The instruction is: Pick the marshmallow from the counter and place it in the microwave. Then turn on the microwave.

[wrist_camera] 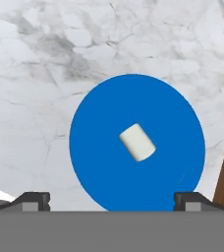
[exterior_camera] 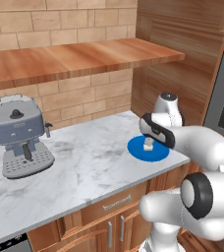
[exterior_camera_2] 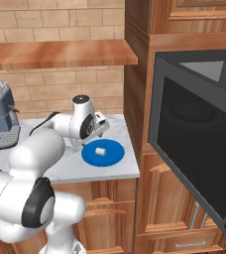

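The marshmallow [wrist_camera: 137, 142], a small white cylinder, lies on its side in the middle of a round blue plate [wrist_camera: 99, 147] on the marble counter [wrist_camera: 35, 74]. My gripper [wrist_camera: 111, 202] hangs above it, open, with the fingertips [wrist_camera: 33, 199] spread wide and nothing between them. From the right base view the gripper [exterior_camera_2: 104, 130] hovers just over the plate [exterior_camera_2: 115, 155] and the marshmallow [exterior_camera_2: 100, 150], apart from both. In the left base view my hand partly covers the plate [exterior_camera: 138, 150] and the marshmallow [exterior_camera: 148, 143]. The microwave [exterior_camera_2: 194, 149] stands to the right with its dark glass door swung open.
A grey coffee machine [exterior_camera: 20, 135] stands at the counter's left. A brown wooden shelf [exterior_camera: 70, 59] runs along the brick wall above the counter [exterior_camera: 94, 162]. A tall wooden cabinet wall [exterior_camera_2: 135, 89] borders the counter on the right, beside the plate.
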